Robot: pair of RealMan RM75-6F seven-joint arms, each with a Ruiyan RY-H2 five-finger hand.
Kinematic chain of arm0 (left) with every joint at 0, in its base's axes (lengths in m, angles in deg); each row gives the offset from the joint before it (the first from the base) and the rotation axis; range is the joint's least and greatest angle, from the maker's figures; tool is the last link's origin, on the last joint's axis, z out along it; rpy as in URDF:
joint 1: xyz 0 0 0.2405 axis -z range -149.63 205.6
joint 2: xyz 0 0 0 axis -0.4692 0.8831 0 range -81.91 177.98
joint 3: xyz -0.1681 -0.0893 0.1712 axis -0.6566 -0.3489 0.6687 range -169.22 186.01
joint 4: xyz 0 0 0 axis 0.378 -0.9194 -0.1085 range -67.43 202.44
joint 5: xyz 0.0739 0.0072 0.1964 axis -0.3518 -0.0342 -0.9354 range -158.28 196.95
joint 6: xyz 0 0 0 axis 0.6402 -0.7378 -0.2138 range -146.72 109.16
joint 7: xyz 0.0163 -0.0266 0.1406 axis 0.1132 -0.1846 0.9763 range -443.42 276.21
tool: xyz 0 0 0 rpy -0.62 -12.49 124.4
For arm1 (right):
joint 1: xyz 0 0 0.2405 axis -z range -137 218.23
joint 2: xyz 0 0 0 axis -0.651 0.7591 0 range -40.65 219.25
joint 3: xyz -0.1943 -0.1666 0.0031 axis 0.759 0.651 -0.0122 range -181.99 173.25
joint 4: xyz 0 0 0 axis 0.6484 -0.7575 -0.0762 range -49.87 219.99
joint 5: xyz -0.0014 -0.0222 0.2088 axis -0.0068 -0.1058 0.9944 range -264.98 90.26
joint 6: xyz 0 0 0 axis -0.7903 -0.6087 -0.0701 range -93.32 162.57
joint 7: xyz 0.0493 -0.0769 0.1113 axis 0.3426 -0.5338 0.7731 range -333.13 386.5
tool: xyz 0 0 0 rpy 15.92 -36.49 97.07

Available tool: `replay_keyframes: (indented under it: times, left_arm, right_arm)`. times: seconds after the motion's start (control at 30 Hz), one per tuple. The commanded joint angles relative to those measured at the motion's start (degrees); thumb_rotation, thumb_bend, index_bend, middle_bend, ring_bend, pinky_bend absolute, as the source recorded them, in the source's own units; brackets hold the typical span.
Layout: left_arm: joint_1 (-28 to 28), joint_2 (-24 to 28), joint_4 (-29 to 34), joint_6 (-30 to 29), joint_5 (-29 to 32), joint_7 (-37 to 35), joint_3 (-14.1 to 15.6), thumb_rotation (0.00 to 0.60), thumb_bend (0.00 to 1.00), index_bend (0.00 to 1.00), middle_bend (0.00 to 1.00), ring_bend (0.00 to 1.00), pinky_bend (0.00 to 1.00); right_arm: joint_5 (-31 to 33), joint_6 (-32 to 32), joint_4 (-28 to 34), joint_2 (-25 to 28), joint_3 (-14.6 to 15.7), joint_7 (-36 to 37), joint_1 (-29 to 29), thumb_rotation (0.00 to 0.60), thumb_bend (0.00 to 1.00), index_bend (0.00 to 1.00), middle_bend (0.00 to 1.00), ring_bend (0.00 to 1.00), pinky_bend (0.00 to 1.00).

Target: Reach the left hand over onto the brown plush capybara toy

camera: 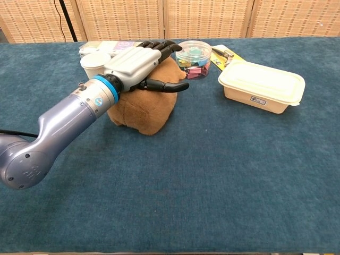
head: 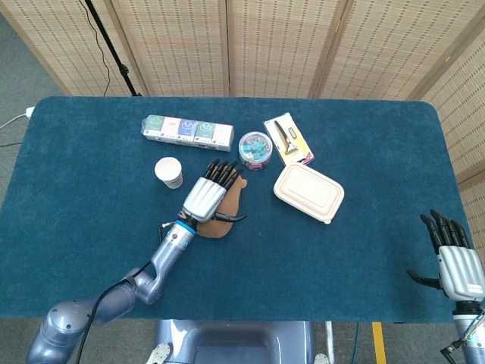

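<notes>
The brown plush capybara (head: 228, 206) lies near the middle of the blue table, its rump toward the chest camera (camera: 144, 110). My left hand (head: 206, 197) lies over its back with the fingers stretched flat toward its head and the thumb sticking out to the right (camera: 137, 62). The palm seems to rest on the plush, and nothing is gripped. My right hand (head: 455, 259) stays off the table's near right corner with its fingers straight and apart, holding nothing. It does not show in the chest view.
A white paper cup (head: 169, 172) stands just left of the toy. Behind are a row of small boxes (head: 188, 130), a clear tub of coloured clips (head: 256, 149) and a yellow packet (head: 289, 139). A cream lidded food box (head: 308, 192) sits to the right.
</notes>
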State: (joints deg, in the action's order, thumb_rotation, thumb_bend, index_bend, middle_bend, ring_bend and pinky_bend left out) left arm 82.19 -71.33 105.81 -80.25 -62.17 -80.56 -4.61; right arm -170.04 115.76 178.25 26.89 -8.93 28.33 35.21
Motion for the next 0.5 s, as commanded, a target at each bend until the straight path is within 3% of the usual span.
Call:
replay_keyframes:
  times: [0.03,0.5]
  left_arm:
    - [0.1,-0.6,-1.0,0.1,0.2,-0.3,0.0,0.039,0.00,0.00,0.00,0.00,0.00]
    - [0.2,-0.6,-1.0,-1.0,0.8,-1.0,-0.8,0.038,0.00,0.00,0.00,0.00,0.00]
  right_arm:
    - [-0.2,0.2,0.1,0.1,0.0,0.1,0.1,0.600,0.00,0.00,0.00,0.00,0.00]
    - [-0.6,0.1,0.6,0.4,0.4,0.3,0.1,0.600,0.00,0.00,0.00,0.00,0.00]
